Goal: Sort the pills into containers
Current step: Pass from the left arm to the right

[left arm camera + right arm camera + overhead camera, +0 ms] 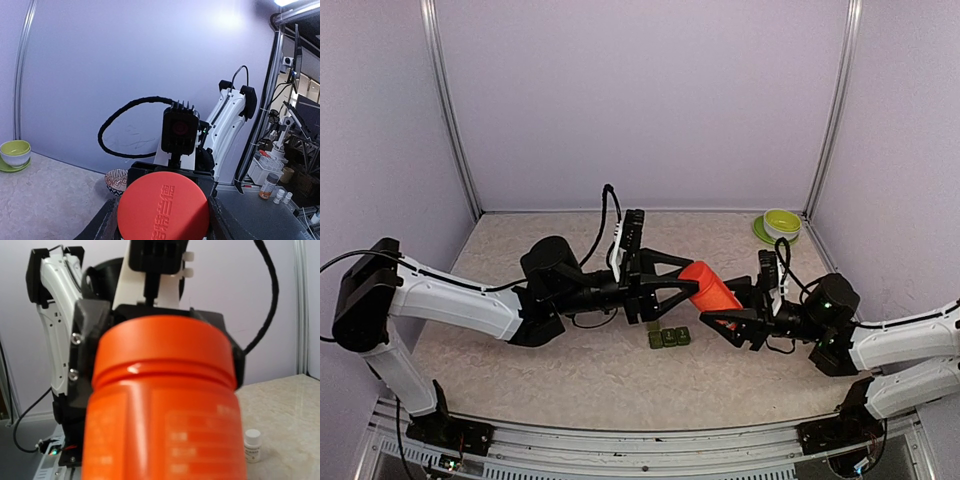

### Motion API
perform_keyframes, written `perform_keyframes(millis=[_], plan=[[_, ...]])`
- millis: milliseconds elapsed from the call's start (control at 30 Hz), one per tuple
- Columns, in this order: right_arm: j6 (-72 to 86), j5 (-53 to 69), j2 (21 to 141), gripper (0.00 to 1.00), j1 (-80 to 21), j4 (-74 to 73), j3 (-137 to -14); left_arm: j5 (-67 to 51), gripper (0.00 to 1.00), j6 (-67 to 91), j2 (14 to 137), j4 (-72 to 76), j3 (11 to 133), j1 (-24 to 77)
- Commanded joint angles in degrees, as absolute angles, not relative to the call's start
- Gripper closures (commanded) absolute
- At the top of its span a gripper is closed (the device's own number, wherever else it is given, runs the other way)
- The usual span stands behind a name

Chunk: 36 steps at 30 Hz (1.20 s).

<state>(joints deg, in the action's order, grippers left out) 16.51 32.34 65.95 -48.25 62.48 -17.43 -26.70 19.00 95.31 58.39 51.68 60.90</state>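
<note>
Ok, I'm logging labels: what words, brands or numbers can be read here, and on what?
Orange bottle, side label: pale print, too blurred to read.
Orange lid: raised characters, lying sideways, not legible.
Small white-capped bottle: label too small to read.
No text reads clearly.

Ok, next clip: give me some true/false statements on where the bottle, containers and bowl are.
1. The left gripper and right gripper both hold the orange bottle off the table. True.
2. The green containers are in the right gripper. False: they lie on the table, below the bottle.
3. A green bowl sits at the far right corner. True.
4. The bottle's cap is off. False: the cap is on.
</note>
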Motion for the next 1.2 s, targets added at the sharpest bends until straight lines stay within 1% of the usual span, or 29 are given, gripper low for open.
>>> perform_keyframes(millis=[0,167,267,333,367,433,567,700,767,833,900,1167], plan=[[9.15,22.5,61.57,0.73,-48.73,54.37,-18.74,-16.72,0.7,24.56,93.33,50.91,53.16,62.25],[5.95,16.58,58.43,0.74,-48.75,50.16,-18.52,-13.95,0.7,32.24,93.37,49.06,53.57,62.52],[5.1,15.08,57.56,0.75,-48.97,49.14,-18.54,-15.12,0.68,35.26,94.28,48.98,54.37,62.66],[5.08,15.22,57.28,0.75,-49.04,48.4,-18.75,-16.42,0.64,36.02,94.73,49.0,54.87,62.82],[5.3,15.58,57.2,0.75,-49.05,47.91,-18.91,-16.61,0.61,35.81,94.82,49.06,54.84,62.83],[6.45,17.38,56.89,0.75,-49.05,46.93,-19.32,-16.63,0.52,34.46,94.33,49.7,54.26,62.74],[10.93,24.68,57.42,0.76,-49.17,44.85,-20.89,-19.06,0.35,28.88,93.2,53.58,51.89,62.16],[19.71,32.88,58.75,0.76,-49.3,47.26,-21.68,-28.75,0.22,24.59,93.01,61.71,49.07,59.94],[23.36,34.47,58.39,0.76,-49.26,49.08,-21.27,-32.61,0.09,22.97,92.76,63.29,47.92,58.94],[25.06,35.14,57.39,0.76,-49.3,49.14,-21.22,-36.49,0.03,21.44,92.55,64.33,47.16,58.0],[25.89,36.05,56.49,0.76,-49.22,48.33,-21.42,-38.3,0.01,19.27,92.19,64.72,46.37,57.31],[34.81,41.81,58.24,0.76,-49.29,48.3,-23.0,-43.97,0.01,7.19,90.01,64.87,44.23,57.12]])
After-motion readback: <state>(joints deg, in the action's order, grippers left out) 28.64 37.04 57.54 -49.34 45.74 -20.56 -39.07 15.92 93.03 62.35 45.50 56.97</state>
